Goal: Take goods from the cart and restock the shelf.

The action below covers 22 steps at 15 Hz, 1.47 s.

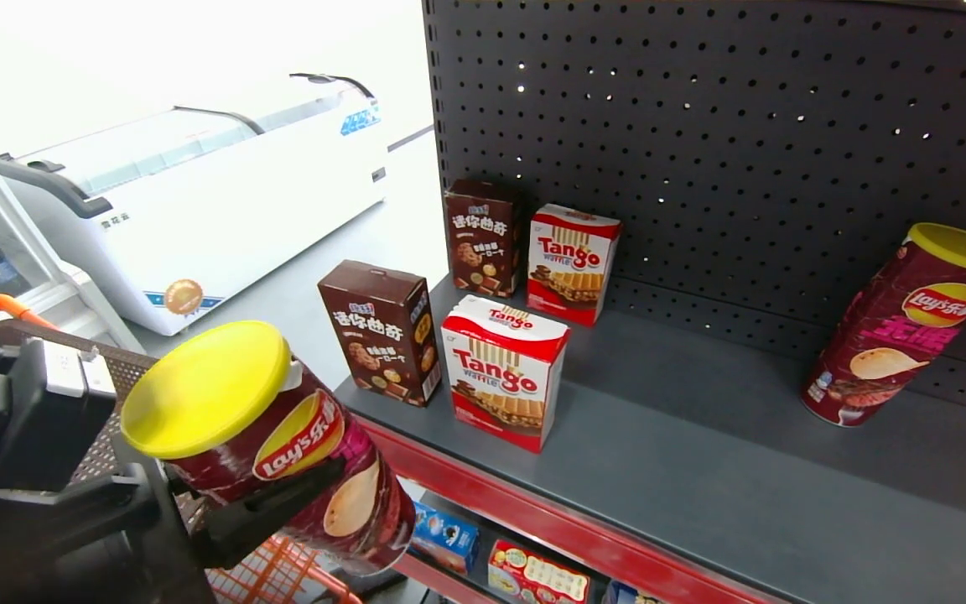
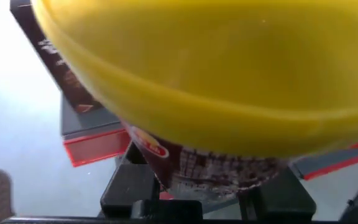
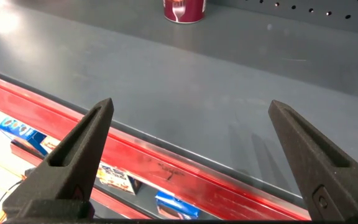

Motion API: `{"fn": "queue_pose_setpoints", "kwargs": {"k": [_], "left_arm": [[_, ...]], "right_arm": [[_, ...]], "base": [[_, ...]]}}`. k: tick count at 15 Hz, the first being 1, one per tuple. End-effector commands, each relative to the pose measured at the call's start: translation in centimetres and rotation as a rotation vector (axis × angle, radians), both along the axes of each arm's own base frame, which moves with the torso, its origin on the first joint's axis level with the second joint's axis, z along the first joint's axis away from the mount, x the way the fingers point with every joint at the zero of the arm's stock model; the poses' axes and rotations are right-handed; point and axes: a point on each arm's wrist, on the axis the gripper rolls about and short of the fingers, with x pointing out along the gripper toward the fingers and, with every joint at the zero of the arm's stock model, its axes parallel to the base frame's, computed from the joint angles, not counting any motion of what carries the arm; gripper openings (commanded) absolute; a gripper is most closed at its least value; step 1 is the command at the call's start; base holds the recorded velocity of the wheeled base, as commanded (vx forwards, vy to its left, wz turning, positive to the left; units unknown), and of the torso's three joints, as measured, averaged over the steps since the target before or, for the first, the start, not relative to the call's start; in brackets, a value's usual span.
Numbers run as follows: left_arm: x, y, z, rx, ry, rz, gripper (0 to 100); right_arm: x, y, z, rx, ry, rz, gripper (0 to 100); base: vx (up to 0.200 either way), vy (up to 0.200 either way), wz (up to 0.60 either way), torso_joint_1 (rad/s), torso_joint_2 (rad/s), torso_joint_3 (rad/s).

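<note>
Now your left hand (image 1: 294, 480) clasps the chips can (image 1: 298, 432) off the front edge of the shelf (image 1: 701, 470), right hand (image 3: 191, 111) released; next, probably stand it upright there.

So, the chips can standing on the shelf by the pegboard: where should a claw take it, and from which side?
Grip the chips can mid-body, coming level from the open front of the shelf, a finger on each flank. It stands near the pegboard, so the back is blocked; both sides are free. The open right claw faces it.
</note>
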Motion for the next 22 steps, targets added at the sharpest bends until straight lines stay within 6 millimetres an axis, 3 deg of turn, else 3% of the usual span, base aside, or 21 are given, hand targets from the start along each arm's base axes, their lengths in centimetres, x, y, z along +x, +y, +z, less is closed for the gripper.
{"fn": "queue_pose_setpoints", "kwargs": {"k": [1,3,12,18,22], "left_arm": [[-0.18,-0.24,-0.14,-0.002,0.007,-0.055,0],[-0.31,-0.37,-0.21,-0.002,0.016,-0.105,0],[-0.58,-0.73,0.16,-0.019,0.011,-0.235,0],[-0.67,-0.62,-0.2,-0.014,0.022,-0.232,0],[-0.69,-0.61,-0.24,-0.013,0.023,-0.232,0]], "right_arm": [[0.01,0.0,0.0,0.0,0.001,0.0,100],[0.01,0.0,0.0,0.0,0.001,0.0,100],[0.01,0.0,0.0,0.0,0.001,0.0,100],[0.01,0.0,0.0,0.0,0.001,0.0,100],[0.01,0.0,0.0,0.0,0.001,0.0,100]], "base": [[0.0,0.0,0.0,0.0,0.0,0.0],[0.0,0.0,0.0,0.0,0.0,0.0],[0.0,0.0,-0.6,0.0,0.0,0.003],[0.0,0.0,0.0,0.0,0.0,0.0],[0.0,0.0,-0.45,-0.002,0.0,0.005]]}}
